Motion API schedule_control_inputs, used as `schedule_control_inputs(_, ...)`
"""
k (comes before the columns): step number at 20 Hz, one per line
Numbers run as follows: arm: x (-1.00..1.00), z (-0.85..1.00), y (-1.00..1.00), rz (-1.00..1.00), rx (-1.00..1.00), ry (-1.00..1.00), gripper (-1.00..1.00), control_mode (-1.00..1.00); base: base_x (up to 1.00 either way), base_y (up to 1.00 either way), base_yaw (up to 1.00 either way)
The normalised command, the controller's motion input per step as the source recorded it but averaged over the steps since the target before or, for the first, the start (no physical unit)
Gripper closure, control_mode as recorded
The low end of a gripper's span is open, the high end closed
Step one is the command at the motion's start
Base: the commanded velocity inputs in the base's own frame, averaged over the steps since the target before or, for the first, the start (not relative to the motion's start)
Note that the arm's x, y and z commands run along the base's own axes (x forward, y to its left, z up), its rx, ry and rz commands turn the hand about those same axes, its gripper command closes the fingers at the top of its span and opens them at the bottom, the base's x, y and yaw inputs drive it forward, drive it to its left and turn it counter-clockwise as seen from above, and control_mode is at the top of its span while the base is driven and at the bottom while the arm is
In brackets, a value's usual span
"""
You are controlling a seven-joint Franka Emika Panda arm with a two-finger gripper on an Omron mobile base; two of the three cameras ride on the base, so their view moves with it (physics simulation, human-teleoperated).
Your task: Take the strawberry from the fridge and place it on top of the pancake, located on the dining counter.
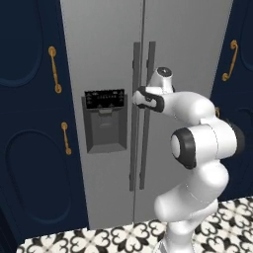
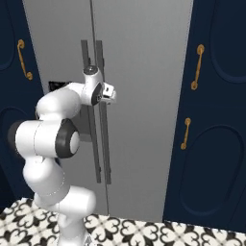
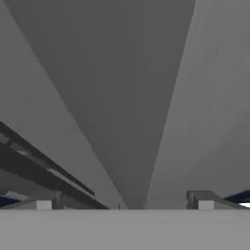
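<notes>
Navy cabinets (image 1: 29,148) | light-grey fridge (image 1: 108,49) closed, dark bar handles (image 2: 98,120) | end effector (image 3: 124,205) wide open, seemingly empty

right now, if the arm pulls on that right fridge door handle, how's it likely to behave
The handle is a long dark vertical bar, so it probably stays stiff rather than flexing. Its smooth look suggests the open gripper could slide along it unless closed squarely. The fridge door is tall and shut, so it likely resists at first, then swings.
</notes>
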Motion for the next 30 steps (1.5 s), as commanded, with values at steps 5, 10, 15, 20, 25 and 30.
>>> schedule_control_inputs(5, 0.47, -0.33, 0.02, -0.03, 0.00, -0.09, -1.00, -1.00, 0.00, 0.00, 0.00)
schedule_control_inputs(10, 0.41, -0.34, 0.00, -0.04, 0.00, -0.09, -1.00, -1.00, 0.00, 0.00, 0.00)
schedule_control_inputs(15, 0.58, -0.39, 0.03, -0.05, 0.00, -0.06, -1.00, -1.00, 0.00, 0.00, 0.00)
schedule_control_inputs(20, 0.81, -0.37, 0.05, -0.04, 0.00, 0.00, 1.00, -1.00, 0.00, 0.00, 0.00)
schedule_control_inputs(25, 0.96, -0.41, 0.16, -0.02, 0.00, 0.03, 1.00, -1.00, 0.00, 0.00, 0.00)
schedule_control_inputs(30, -0.20, -0.07, -0.13, 0.00, 0.00, 0.01, 1.00, -1.00, 0.00, 0.00, 0.00)
